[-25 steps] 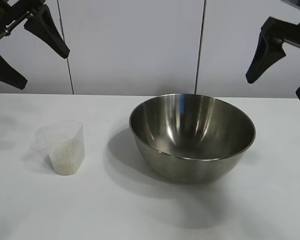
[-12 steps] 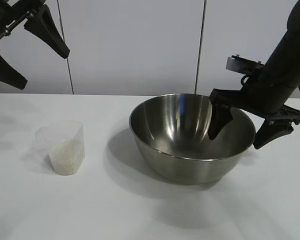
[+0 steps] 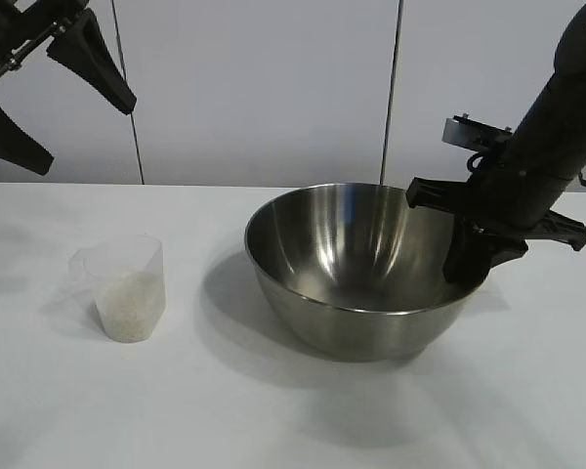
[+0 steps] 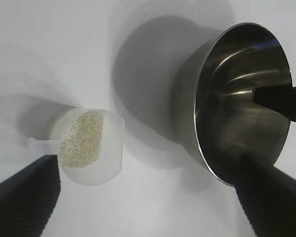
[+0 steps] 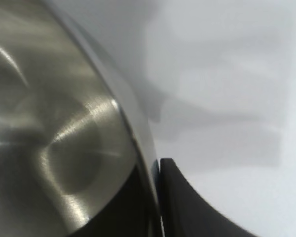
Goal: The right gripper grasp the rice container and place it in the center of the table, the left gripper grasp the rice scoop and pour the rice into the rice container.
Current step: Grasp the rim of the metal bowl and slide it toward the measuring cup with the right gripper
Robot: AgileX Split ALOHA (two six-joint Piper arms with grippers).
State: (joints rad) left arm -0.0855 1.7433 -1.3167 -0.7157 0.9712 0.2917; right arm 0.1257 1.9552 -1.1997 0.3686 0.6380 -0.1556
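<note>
So the right gripper (image 3: pixel 474 259) is down at the steel bowl (image 3: pixel 366 269) and has clamped its two fingers onto the bowl's right-hand rim, one finger inside the wall and one outside. The right wrist view shows that nicely: the thin metal edge runs straight between the two black fingers (image 5: pixel 187 197). The bowl sits on the white table (image 3: pixel 293 410) a bit right of the middle, nearer the back edge than the front, and looks empty inside.

The plastic cup (image 3: pixel 125 288) stands upright toward the left side of the table, well apart from the bowl, with a little heap of white rice (image 3: pixel 130 303) in the bottom. From the left wrist view you can see straight down into it, rice (image 4: pixel 81 138) piled against one side and a short handle tab sticking out.

The left gripper (image 3: pixel 39 93) hangs up high over the back left corner, fingers spread wide, touching nothing.
</note>
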